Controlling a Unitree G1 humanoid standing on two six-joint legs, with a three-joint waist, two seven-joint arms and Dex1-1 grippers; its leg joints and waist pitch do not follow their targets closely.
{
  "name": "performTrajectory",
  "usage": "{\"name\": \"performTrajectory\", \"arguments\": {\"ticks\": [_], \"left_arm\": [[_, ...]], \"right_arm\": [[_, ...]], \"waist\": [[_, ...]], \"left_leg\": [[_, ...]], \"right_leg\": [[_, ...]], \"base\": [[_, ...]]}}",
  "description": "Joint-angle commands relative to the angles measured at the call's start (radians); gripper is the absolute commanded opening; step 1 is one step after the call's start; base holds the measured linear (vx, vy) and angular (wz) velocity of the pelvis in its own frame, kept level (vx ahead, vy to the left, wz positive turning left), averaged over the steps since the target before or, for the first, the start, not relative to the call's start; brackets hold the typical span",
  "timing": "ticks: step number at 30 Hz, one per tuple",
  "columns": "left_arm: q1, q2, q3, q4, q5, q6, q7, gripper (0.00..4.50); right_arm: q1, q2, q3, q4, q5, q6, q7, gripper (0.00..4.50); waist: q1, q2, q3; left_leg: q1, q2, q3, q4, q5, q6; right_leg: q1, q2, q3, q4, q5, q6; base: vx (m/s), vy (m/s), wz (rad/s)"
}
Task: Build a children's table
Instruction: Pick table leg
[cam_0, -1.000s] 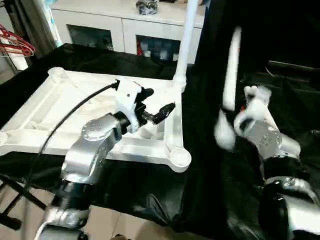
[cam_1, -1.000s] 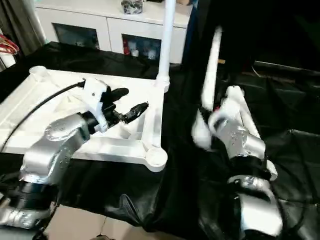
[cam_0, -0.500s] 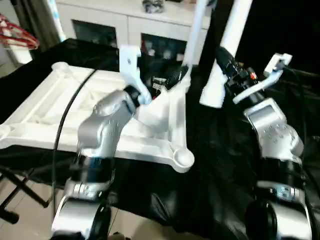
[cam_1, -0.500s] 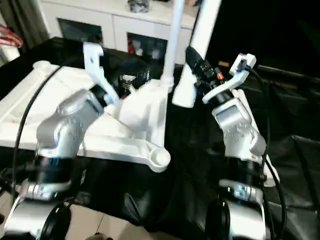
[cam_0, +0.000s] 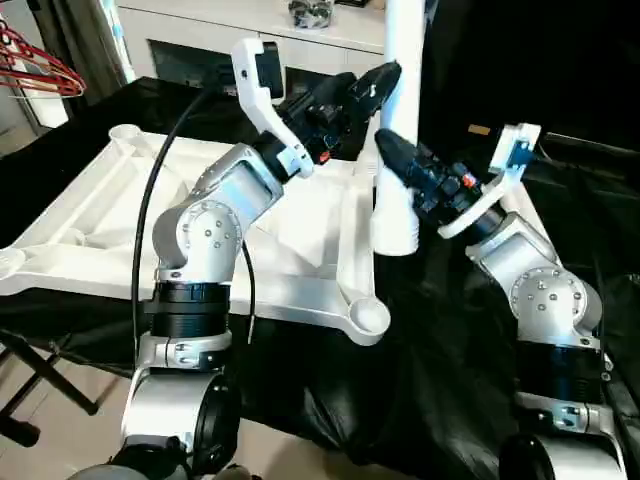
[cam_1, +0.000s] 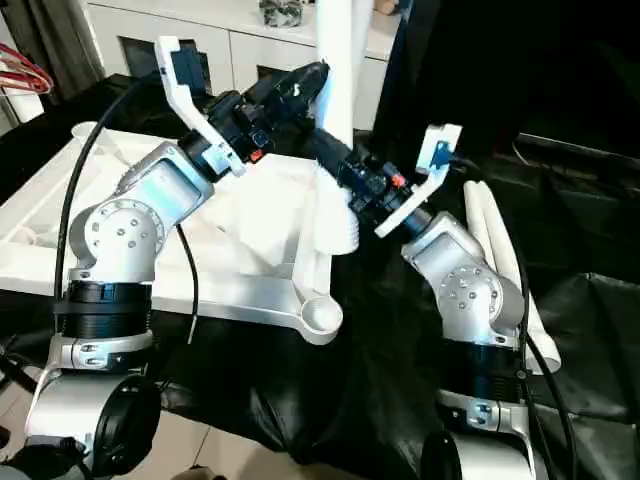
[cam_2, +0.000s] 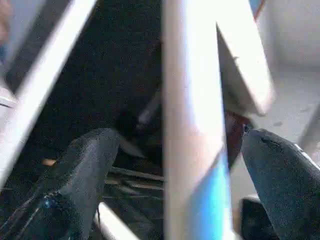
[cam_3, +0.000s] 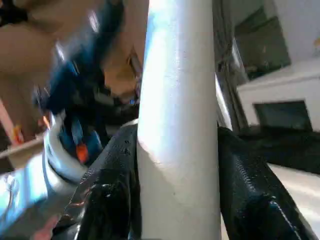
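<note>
Changed: a second ago the right gripper swung the long white tapered plastic tube leg out over the black cloth; now it's by the tabletop's right edge, and the left gripper has come up beside it.
Writing: none I can read (blue patch on the right wrist bracket, no text).
Leg axis: upright, wide end down, above the white ribbed plastic tabletop.
Right gripper: fingers clamped around the leg.
Left gripper: spread wide, leg between fingers, not gripping.
Spare legs: two on the cloth.
</note>
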Motion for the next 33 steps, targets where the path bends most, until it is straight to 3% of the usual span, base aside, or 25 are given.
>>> {"name": "performTrajectory", "arguments": {"ticks": [1,8,11,13,16,18,24,33], "left_arm": [[-0.018,-0.005,-0.001,-0.023,-0.029,0.027,-0.013,4.5],[0.009,0.007,0.005,-0.087,-0.13,0.099,-0.058,4.5],[0.026,0.033,-0.019,-0.102,-0.137,0.13,-0.098,4.5],[0.031,0.046,-0.025,-0.104,-0.143,0.148,-0.108,4.5],[0.031,0.056,-0.021,-0.102,-0.151,0.157,-0.111,4.5],[0.034,0.061,-0.013,-0.104,-0.165,0.166,-0.111,4.15],[0.046,0.058,0.017,-0.126,-0.233,0.199,-0.118,3.64],[0.051,0.06,0.006,-0.115,-0.224,0.197,-0.081,2.8]], "right_arm": [[0.002,-0.013,0.004,-0.029,-0.002,0.007,0.01,1.84],[0.034,-0.031,0.045,-0.057,0.023,0.049,0.052,1.84],[0.065,-0.075,0.093,-0.09,0.06,0.11,0.139,1.84],[0.09,-0.103,0.126,-0.108,0.078,0.14,0.192,1.84],[0.102,-0.111,0.138,-0.113,0.083,0.151,0.216,1.83],[0.107,-0.114,0.141,-0.114,0.087,0.151,0.221,1.83],[0.115,-0.127,0.133,-0.113,0.123,0.176,0.23,1.83],[0.107,-0.132,0.133,-0.098,0.12,0.167,0.228,1.83]], "waist": [[0.003,0.001,-0.075],[0.004,0.002,-0.071],[0.008,-0.002,-0.07],[0.012,0.003,-0.071],[0.014,0.001,-0.071],[0.013,0.001,-0.07],[0.013,-0.001,-0.071],[0.013,0.001,-0.07]], "left_leg": [[0.02,0.053,-0.023,-0.064,-0.102,0.011],[0.023,0.053,-0.023,-0.067,-0.126,0.006],[0.022,0.054,-0.024,-0.067,-0.122,0.01],[0.023,0.055,-0.025,-0.067,-0.121,0.011],[0.022,0.055,-0.025,-0.067,-0.129,0.002],[0.022,0.055,-0.026,-0.069,-0.134,-0.005],[0.021,0.054,-0.025,-0.067,-0.123,-0.002],[0.022,0.055,-0.026,-0.069,-0.137,-0.014]], "right_leg": [[0.057,-0.09,0.052,-0.078,-0.13,-0.182],[0.055,-0.089,0.052,-0.083,-0.181,-0.167],[0.057,-0.088,0.053,-0.085,-0.192,-0.152],[0.055,-0.089,0.053,-0.085,-0.19,-0.146],[0.054,-0.09,0.053,-0.087,-0.203,-0.145],[0.053,-0.09,0.053,-0.088,-0.217,-0.14],[0.055,-0.089,0.052,-0.085,-0.193,-0.156],[0.054,-0.09,0.052,-0.089,-0.231,-0.132]], "base": [[0.0,0.0,0.0],[0.0,0.0,0.0],[0.0,0.0,0.0],[0.0,0.0,0.0],[0.0,0.0,0.0],[0.0,0.0,0.0],[0.0,0.0,0.0],[0.0,0.0,0.0]]}}
